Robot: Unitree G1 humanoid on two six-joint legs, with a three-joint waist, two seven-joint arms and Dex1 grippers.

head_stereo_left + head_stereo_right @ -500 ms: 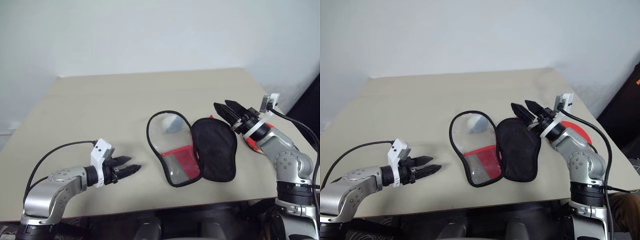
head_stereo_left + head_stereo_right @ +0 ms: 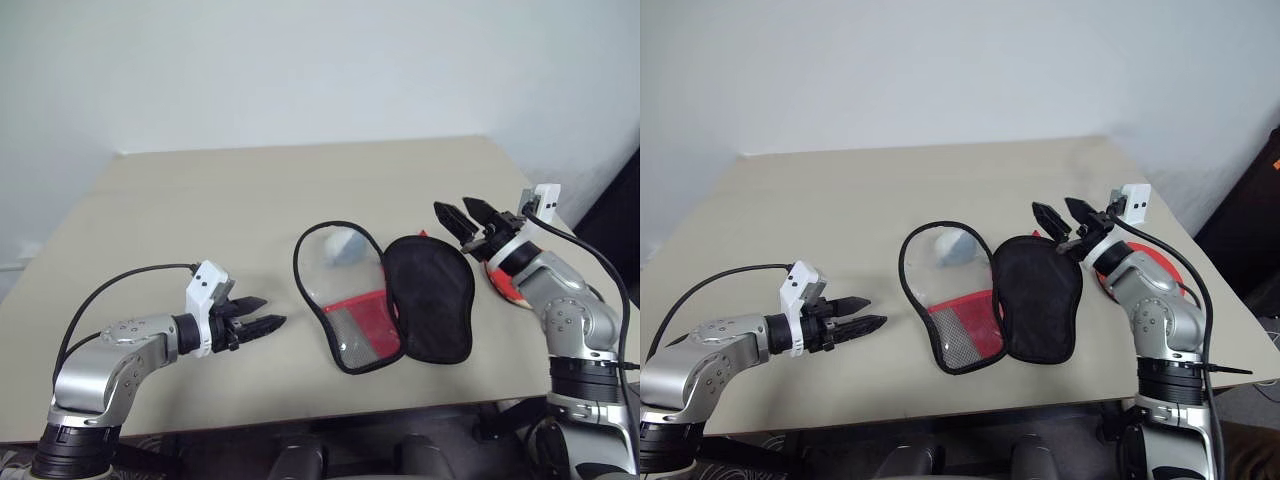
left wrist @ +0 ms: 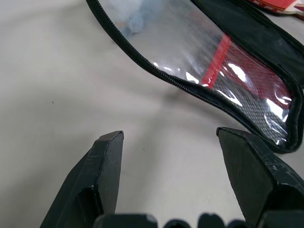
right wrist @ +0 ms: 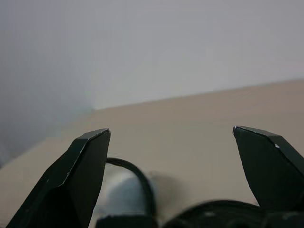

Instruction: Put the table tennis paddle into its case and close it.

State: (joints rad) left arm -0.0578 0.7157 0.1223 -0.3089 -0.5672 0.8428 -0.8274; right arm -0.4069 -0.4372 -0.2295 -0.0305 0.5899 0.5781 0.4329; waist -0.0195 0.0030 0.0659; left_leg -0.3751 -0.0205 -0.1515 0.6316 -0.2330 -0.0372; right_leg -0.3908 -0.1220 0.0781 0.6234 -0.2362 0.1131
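The case (image 2: 385, 297) lies unzipped and spread open at the table's middle. One half shows clear film and red mesh; the other (image 2: 1040, 295) shows black lining. The table tennis paddle (image 2: 1158, 262) lies to the right of the case, its red face partly hidden under my right arm. My right gripper (image 2: 452, 206) is open and hovers level above the case's right edge. My left gripper (image 2: 270, 312) is open above bare table, left of the case. The left wrist view shows the case's zip edge (image 3: 190, 88) just past the open left gripper (image 3: 170, 135).
A pale grey-white lump (image 2: 347, 246) sits under the clear film at the wide end of the case. The beige table (image 2: 200, 200) stretches back to a white wall. Its right edge runs close behind my right arm, and its front edge lies below both grippers.
My left gripper has risen a little, with its arm swung inward. My right gripper has drawn back slightly to the right. The case and paddle lie as before.
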